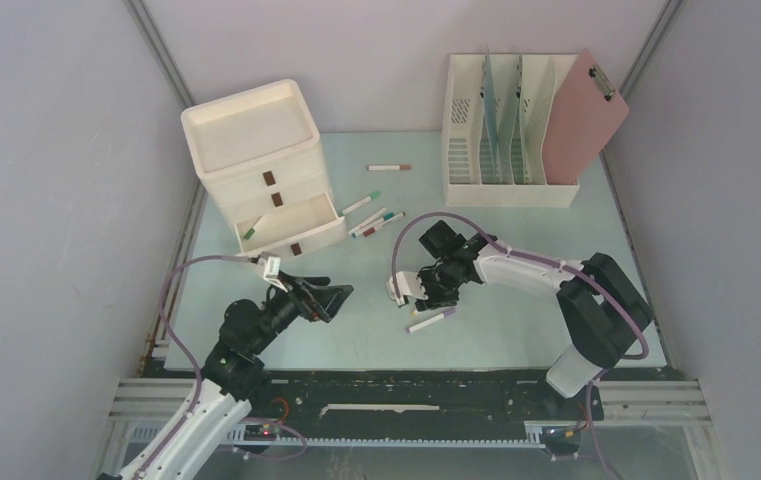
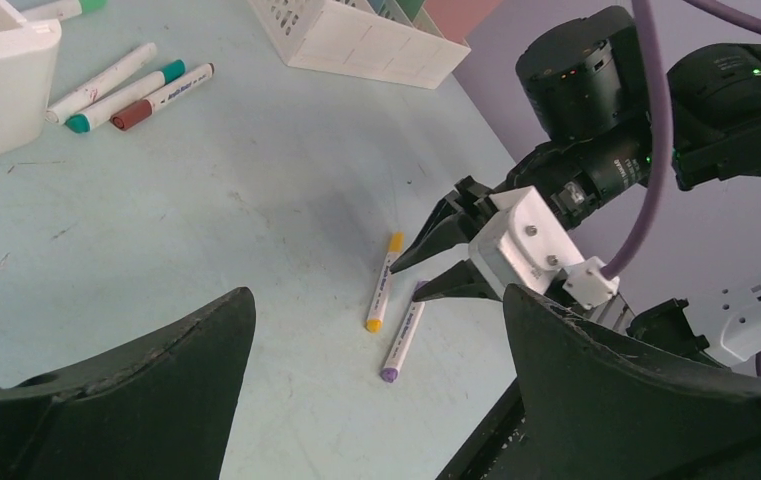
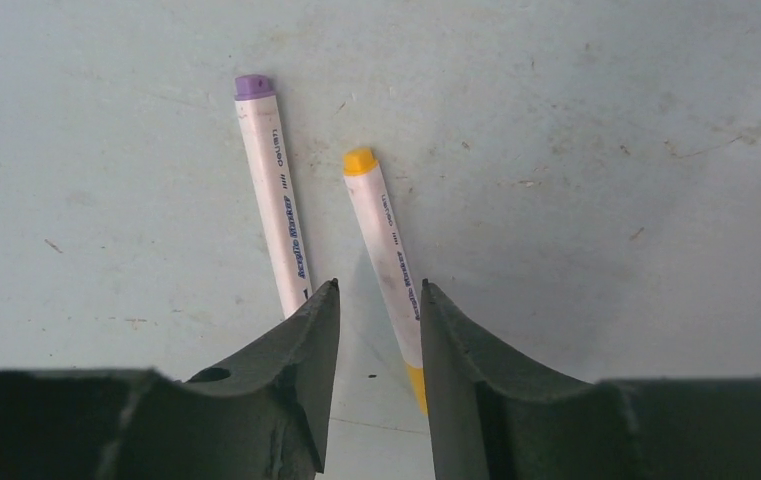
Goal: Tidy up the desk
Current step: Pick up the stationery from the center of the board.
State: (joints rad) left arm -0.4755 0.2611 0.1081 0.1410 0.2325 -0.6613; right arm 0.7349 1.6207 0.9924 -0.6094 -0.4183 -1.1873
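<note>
the pale green desk (image 1: 516,330) spreads under both arms, with a cream drawer unit (image 1: 256,150) at its far left and a slotted file rack (image 1: 501,140) at its far right. the right gripper (image 3: 378,295) points down near the middle of the desk, its jaws a narrow gap apart; the yellow-capped marker (image 3: 381,235) lies in that gap close against one finger, unclamped, with the purple-capped marker (image 3: 278,210) just beside it. the left gripper (image 1: 328,298) hangs over the near left part, jaws wide apart and empty.
</note>
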